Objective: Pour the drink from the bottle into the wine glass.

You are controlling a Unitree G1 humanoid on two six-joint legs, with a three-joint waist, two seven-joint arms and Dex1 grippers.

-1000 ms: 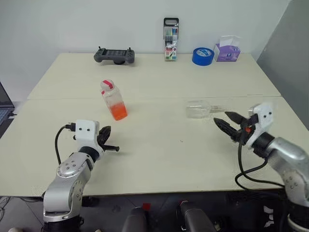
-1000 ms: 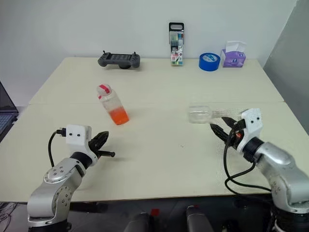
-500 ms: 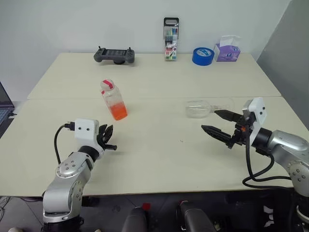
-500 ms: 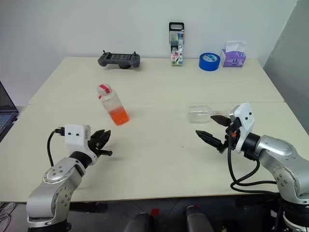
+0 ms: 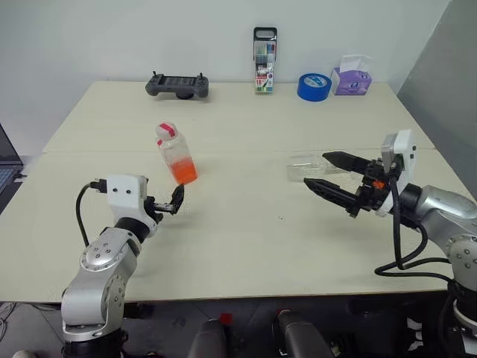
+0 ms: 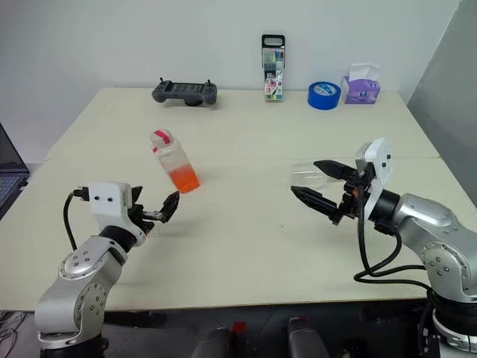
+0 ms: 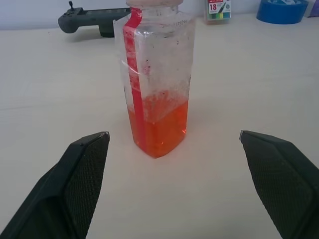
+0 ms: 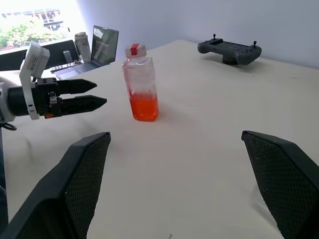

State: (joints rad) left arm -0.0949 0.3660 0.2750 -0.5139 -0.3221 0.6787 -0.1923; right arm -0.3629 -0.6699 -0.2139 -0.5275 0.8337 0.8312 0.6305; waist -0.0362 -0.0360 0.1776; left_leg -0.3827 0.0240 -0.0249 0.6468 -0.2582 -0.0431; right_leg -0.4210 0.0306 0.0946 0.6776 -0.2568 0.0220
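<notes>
The bottle [image 5: 174, 151] stands upright left of the table's middle, with a whitish-pink cap and a red strip. The orange drink [image 7: 159, 124] fills its lowest third. My left gripper [image 5: 170, 203] is open just in front of the bottle, level with its base and not touching it. The wine glass [image 5: 298, 170] lies on its side to the right of centre. My right gripper [image 5: 317, 171] is open and raised beside the glass, pointing left. In the eye views its fingers cross in front of the bowl. In the right wrist view no glass sits between them.
Along the far edge stand a game controller [image 5: 177, 84], a pack of markers [image 5: 263, 60], a blue tape roll [image 5: 313, 86] and a purple tissue box [image 5: 352, 77]. A laptop [image 5: 6, 160] sits off the table's left side. A seam runs across the table behind the bottle.
My left gripper went from shut to wide open and rose a little towards the bottle. My right gripper opened wider, rose and swung left until it overlapped the lying glass.
</notes>
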